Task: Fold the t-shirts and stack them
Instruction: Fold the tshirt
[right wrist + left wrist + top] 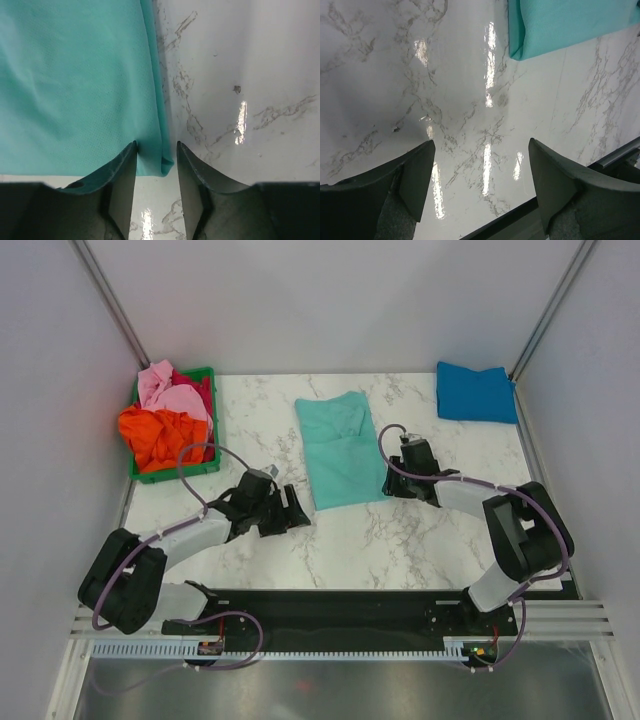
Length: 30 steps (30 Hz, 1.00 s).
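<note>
A mint-teal t-shirt, folded into a long strip, lies flat in the middle of the table. A bright blue t-shirt lies folded at the back right. Orange, pink and red shirts are heaped in the green crate. My right gripper is low at the teal shirt's near right corner. In the right wrist view its jaws stand open astride that corner, not closed on it. My left gripper is open and empty over bare marble, just left of the shirt's near left corner.
The green plastic crate stands at the table's left edge. White walls close in the left, back and right sides. A black strip and metal rail run along the near edge by the arm bases.
</note>
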{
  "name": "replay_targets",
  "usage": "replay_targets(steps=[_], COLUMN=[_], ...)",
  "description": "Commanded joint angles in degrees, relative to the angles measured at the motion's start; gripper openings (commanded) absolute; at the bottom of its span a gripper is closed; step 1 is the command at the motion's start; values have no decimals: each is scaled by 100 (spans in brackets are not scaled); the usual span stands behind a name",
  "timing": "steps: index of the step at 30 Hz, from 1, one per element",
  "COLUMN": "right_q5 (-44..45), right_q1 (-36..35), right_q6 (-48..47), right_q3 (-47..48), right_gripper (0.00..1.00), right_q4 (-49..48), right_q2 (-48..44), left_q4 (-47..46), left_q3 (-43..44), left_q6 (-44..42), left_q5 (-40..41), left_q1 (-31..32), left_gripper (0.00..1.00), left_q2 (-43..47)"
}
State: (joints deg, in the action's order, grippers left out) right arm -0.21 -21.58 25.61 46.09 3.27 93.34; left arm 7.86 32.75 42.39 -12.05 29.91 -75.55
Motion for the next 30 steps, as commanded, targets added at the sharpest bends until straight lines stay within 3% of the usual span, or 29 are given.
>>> replay_targets(steps=[1, 8, 11, 19, 20, 25, 30], right_q5=[-269, -550, -726, -981, -999, -1096, -1069], right_q1=[-13, -13, -30, -294, -329, -460, -505], right_q6=[155, 392, 515, 691, 718, 841, 876], right_q3=[-433, -767, -934, -1154, -1215, -1356, -1357], right_gripper=[44, 11, 5, 0, 0, 0, 0], right_q4=[-247, -283, -476, -520, -538, -669, -678], right_q2=[290, 88, -79, -307, -325, -316, -255], left_q4=[-328, -768, -1127, -1629, -1690, -1963, -1964], left_q3=[-93, -164, -164, 65, 73, 91, 56], left_q6=[243, 463, 454, 498, 533, 533, 533], left_q5=[194, 379, 432, 353, 353, 467, 458], left_q1=[24, 41, 41, 59, 59, 59, 67], left_gripper=[82, 81, 82, 79, 73, 65, 48], left_q2=[146, 93, 49, -917, -1014, -1401, -1454])
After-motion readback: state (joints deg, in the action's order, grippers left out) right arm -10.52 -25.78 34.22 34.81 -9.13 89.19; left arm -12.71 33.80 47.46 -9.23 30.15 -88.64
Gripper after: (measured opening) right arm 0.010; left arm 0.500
